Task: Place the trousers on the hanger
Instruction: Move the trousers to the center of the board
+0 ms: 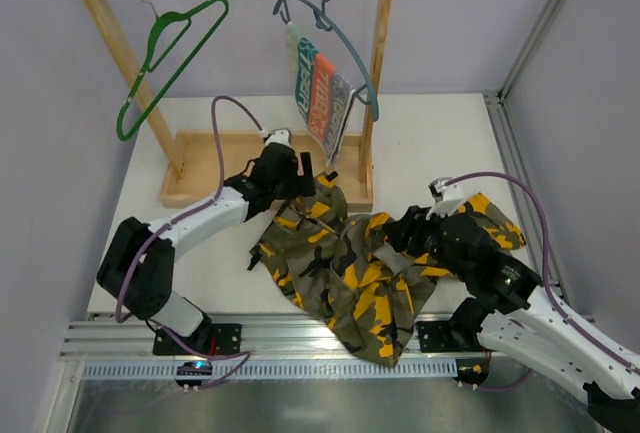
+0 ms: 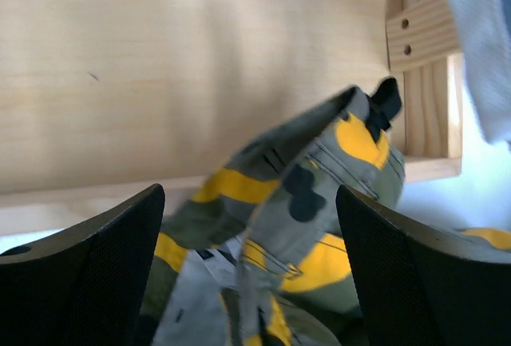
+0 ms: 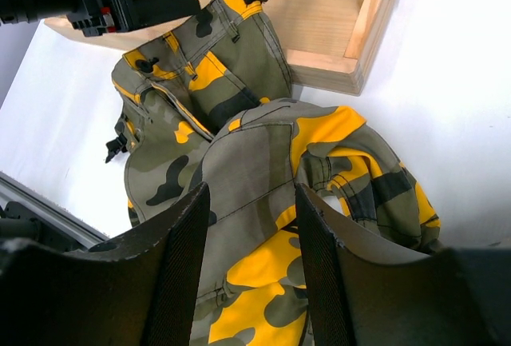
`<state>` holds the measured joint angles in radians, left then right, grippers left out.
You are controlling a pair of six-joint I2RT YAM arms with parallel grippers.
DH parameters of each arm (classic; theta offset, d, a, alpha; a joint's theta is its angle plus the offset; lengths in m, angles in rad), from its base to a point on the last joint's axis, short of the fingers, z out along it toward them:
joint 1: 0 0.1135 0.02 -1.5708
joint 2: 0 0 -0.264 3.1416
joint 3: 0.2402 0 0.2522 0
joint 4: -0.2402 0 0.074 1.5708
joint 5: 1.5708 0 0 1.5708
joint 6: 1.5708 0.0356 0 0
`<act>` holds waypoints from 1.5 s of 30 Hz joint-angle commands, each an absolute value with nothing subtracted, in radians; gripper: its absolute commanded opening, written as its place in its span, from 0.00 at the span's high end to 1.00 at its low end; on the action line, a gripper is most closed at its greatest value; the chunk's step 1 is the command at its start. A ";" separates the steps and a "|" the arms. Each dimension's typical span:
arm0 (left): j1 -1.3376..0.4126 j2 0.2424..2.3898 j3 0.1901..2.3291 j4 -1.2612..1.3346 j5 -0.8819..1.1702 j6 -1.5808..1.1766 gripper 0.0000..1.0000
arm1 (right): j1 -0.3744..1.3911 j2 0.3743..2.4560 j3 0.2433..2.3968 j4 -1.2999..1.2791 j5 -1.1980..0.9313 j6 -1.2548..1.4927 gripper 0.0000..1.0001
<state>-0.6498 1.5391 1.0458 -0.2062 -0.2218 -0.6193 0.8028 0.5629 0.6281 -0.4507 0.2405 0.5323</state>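
Gathering comes first: the trousers (image 1: 350, 263) lie heaped at lower centre on the counter (image 1: 440, 143), one fold raised against the rack base (image 2: 160, 66). The left hand (image 2: 249, 202) hangs wide open astride that fold. The right hand (image 3: 251, 194) straddles another, and whether it pinches cannot be told. The hanger (image 1: 170, 53) dangles bare at upper left. Next, probably, comes a firm pinch and a lift toward it, past the grey hanger (image 1: 345, 48) and striped cloth (image 1: 320, 93) at upper centre.
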 commanded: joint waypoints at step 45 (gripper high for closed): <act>-0.515 1.484 1.057 -0.109 0.102 -0.557 1.00 | 0.244 0.942 0.922 -0.565 0.454 0.752 0.53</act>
